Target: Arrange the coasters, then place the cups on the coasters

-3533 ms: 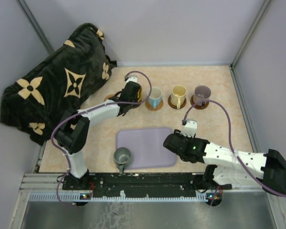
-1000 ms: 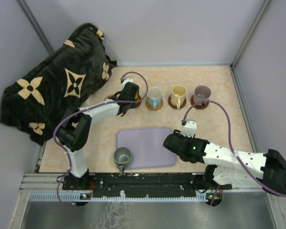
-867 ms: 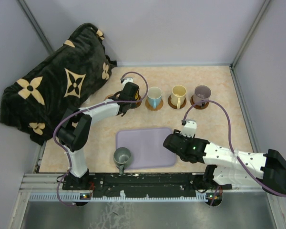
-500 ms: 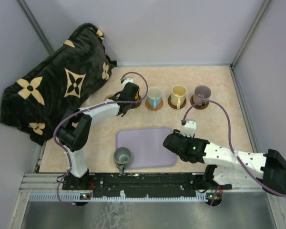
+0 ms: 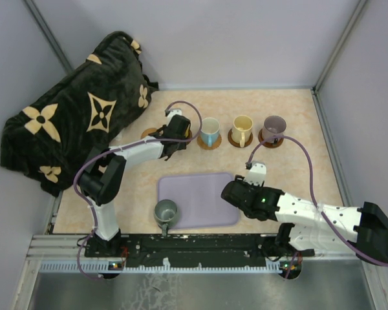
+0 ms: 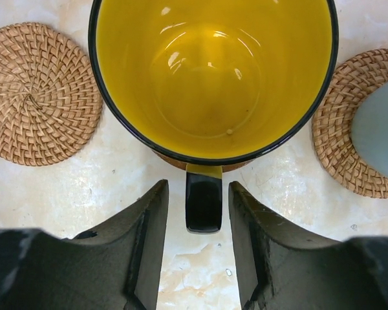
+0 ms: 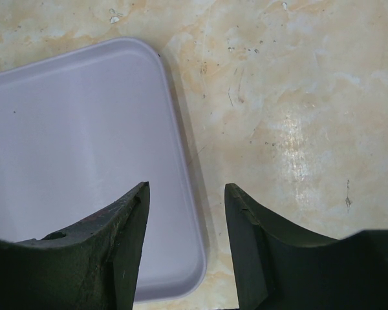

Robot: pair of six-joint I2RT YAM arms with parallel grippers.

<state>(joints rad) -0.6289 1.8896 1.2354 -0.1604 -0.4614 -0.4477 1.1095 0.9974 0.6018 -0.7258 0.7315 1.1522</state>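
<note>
Yellow mug is seen upright on a brown coaster, of which only a sliver shows under the near rim. Inside the mug only glossy yellow glaze is seen, with a black rim line. Its black handle sits between the jaws of the left gripper, which are spread with a gap on each side, nothing gripped. A bare woven coaster lies just left of the mug. Further right along the row, three more coasters are each topped by a mug: white with blue handle, cream, purple. Grey-green mug is at the near-left corner of the lavender tray, off any coaster. Right gripper hangs over the tray's right edge and the counter, jaws apart, nothing held.
</note>
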